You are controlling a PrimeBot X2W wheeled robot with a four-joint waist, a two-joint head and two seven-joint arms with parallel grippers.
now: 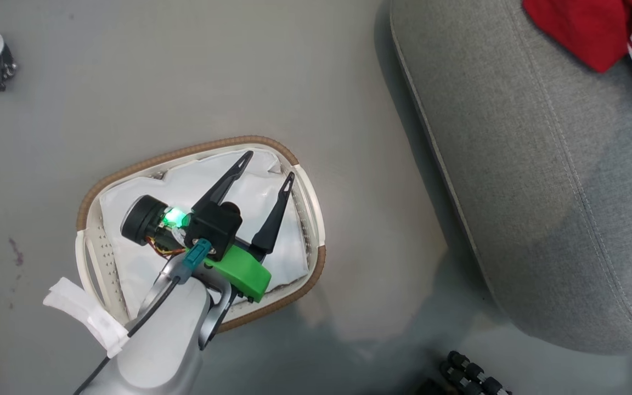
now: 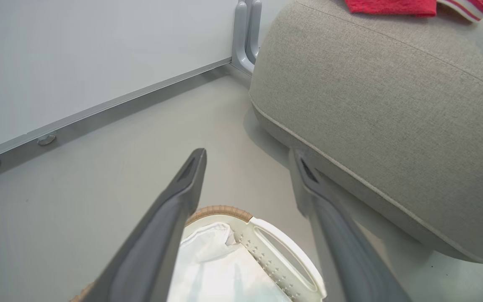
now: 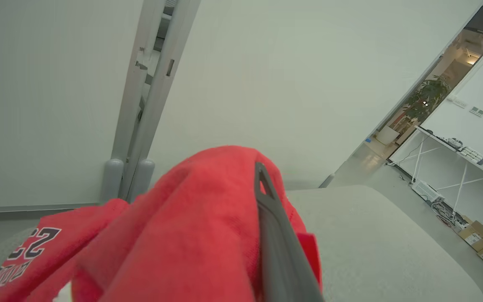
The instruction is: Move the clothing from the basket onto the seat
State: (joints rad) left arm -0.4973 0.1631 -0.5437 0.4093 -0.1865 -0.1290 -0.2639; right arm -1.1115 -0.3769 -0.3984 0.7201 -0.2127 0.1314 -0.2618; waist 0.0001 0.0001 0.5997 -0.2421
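Over seat (image 3: 371, 235), clothing (image 3: 191, 218) is pinched by right fingers (image 3: 275, 235), left fingers (image 1: 225, 184) held open; release could be fouled by snagging.

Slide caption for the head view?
Open left hand over the basket and its white liner; red clothing on the grey seat.

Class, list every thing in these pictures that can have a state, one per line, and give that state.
left pincer: open, empty, above the basket.
right pincer: shut on the clothing.
basket: upright on the floor, no red clothing in it.
liner: crumpled, inside the basket.
clothing: out of the basket, over the seat, one piece gripped.
seat: bears red clothing.
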